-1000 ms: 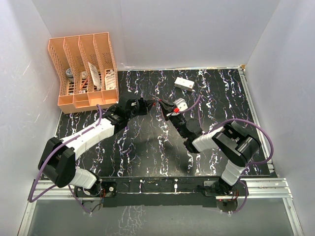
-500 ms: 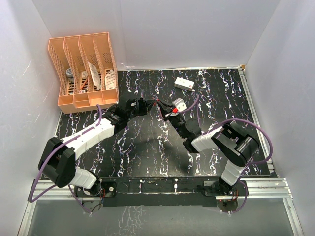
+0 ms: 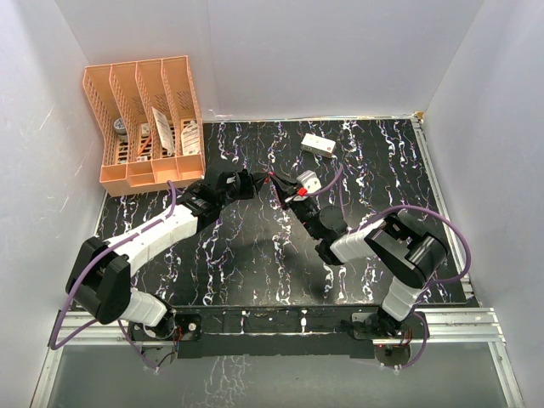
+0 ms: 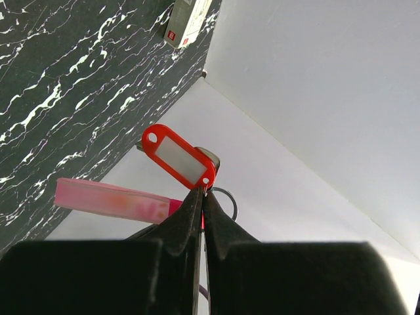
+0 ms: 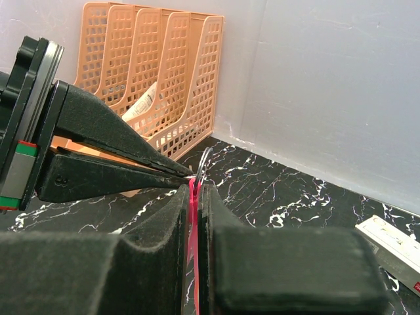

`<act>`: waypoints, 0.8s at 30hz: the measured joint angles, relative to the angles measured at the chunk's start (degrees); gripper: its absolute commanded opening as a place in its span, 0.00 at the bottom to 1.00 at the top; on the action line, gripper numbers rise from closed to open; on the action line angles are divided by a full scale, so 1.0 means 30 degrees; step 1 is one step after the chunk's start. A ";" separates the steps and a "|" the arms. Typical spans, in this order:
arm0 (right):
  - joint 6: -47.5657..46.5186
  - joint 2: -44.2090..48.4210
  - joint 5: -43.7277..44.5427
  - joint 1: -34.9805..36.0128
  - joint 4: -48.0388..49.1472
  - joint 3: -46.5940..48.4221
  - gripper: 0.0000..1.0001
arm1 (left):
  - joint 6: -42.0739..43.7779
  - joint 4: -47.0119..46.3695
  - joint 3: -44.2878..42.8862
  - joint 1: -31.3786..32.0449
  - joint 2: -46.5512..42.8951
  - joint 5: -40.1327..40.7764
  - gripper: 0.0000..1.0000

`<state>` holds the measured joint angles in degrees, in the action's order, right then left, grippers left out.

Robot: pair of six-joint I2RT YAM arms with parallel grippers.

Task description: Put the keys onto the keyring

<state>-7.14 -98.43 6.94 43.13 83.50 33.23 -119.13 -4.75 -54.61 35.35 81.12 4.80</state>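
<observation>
My two grippers meet above the middle of the black marbled table [image 3: 255, 280]. My left gripper [image 3: 257, 181] [image 4: 202, 191] is shut, with the hole end of the red-headed key [image 4: 177, 155] [image 3: 270, 178] pinched at its tips. A grey metal piece shows just behind the red head. The keyring's thin metal ring [image 4: 228, 200] [image 5: 205, 163] stands right at those tips. Its pink tag [image 4: 108, 199] sticks out sideways. My right gripper [image 3: 279, 185] [image 5: 195, 187] is shut on the tag's pinkish-red end, and the ring rises from its tips. The left fingers [image 5: 111, 141] reach in from the left and touch the ring.
A peach file rack [image 3: 144, 119] [image 5: 164, 72] holding papers stands at the back left corner. A white box with red marks [image 3: 319, 145] [image 4: 187, 20] [image 5: 394, 239] lies at the back, right of centre. White walls close in the table on three sides.
</observation>
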 measured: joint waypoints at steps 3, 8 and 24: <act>0.0000 0.0000 0.0015 0.0000 -0.0007 0.0000 0.00 | 0.0000 -0.0022 0.0000 0.0000 0.0007 -0.0073 0.00; -0.0007 0.0000 0.0168 0.0000 -0.0007 0.0000 0.00 | 0.0000 -0.0146 0.0000 0.0000 0.0022 -0.0153 0.00; -0.0095 0.0000 0.0517 0.0000 0.0000 0.0146 0.00 | 0.0000 -0.0262 0.0000 0.0000 0.0291 -0.0474 0.00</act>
<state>-7.42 -98.43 8.49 43.13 83.50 33.67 -119.13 -5.54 -54.61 35.35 82.00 3.38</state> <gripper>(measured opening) 0.042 0.007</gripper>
